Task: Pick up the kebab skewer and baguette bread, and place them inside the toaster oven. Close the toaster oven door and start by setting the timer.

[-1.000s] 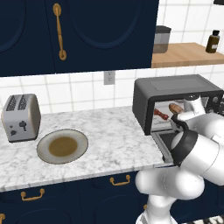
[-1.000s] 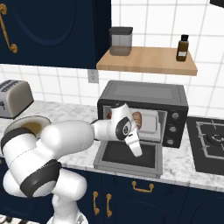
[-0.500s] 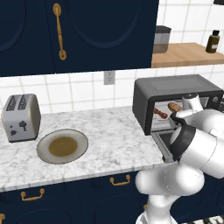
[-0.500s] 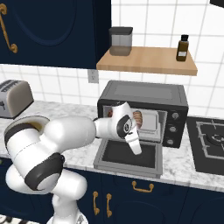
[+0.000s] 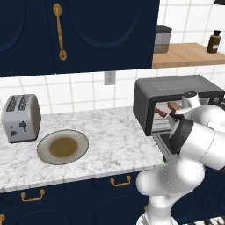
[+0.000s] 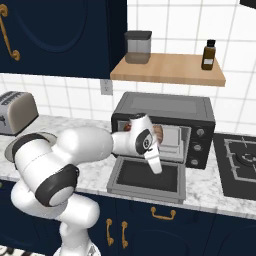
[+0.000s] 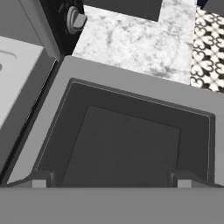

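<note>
Inside toaster oven point(image 6: 165, 125), baguette bread point(image 5: 174, 105), kebab skewer point(image 5: 161, 114), left-base side

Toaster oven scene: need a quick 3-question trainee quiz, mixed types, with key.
1. True or false: the toaster oven door is shut.
2. Where is the baguette bread? A) on the plate B) inside the toaster oven C) on the shelf
3. Fill in: the gripper hangs over the door with its jaws ____.

Key: 1 false, it lies folded down; 2 B, beside the kebab skewer; 3 open.
</note>
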Tool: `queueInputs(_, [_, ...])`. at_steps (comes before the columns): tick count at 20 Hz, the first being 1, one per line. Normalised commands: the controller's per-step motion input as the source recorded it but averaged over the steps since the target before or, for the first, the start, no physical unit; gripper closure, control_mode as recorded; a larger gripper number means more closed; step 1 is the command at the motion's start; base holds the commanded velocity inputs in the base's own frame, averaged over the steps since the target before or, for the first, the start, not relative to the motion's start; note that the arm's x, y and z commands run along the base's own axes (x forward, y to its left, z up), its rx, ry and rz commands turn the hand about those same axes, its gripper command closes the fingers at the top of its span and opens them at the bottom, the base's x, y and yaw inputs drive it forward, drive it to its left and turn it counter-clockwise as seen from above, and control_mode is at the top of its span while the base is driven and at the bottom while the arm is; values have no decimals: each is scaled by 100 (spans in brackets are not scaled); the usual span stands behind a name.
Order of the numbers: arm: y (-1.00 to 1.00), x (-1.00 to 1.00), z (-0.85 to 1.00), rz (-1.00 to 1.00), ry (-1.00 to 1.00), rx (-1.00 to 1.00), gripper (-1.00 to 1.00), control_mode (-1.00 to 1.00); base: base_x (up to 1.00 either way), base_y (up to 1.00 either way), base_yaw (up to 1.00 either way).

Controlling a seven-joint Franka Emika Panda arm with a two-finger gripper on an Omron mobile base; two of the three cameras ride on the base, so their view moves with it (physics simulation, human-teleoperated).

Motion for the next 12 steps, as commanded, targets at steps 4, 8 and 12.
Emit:
queueInputs(4, [1,21,-11,0,0,3,-100,-100,0,0,0])
queueInputs(8, [3,13,-6,0,0,3,-100,-100,0,0,0])
queueInputs(12, [0,-5,0,0,0,3,-100,-100,0,0,0])
